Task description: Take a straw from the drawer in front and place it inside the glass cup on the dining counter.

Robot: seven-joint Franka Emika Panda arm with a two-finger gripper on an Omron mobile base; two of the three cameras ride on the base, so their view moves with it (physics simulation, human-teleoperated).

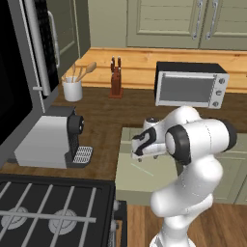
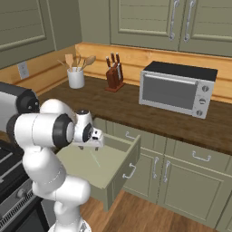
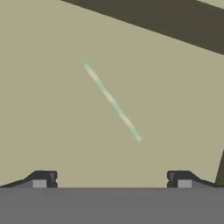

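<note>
Clearly the straw [image 3: 112, 101] is not yet picked up: it lies flat on the pale floor of the open drawer [image 2: 128, 168], running diagonally from upper left toward the centre of the hand view. It is a very thin, straight, pale stick with a greenish tint. The gripper [image 3: 111, 179] hovers above it with its 2 fingertips spread wide, holding nothing. Grasping, carrying and dropping it into the cup all remain.

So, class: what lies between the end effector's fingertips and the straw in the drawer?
Nothing: in the hand view, bare drawer floor separates the open end effector from the straw.
</note>
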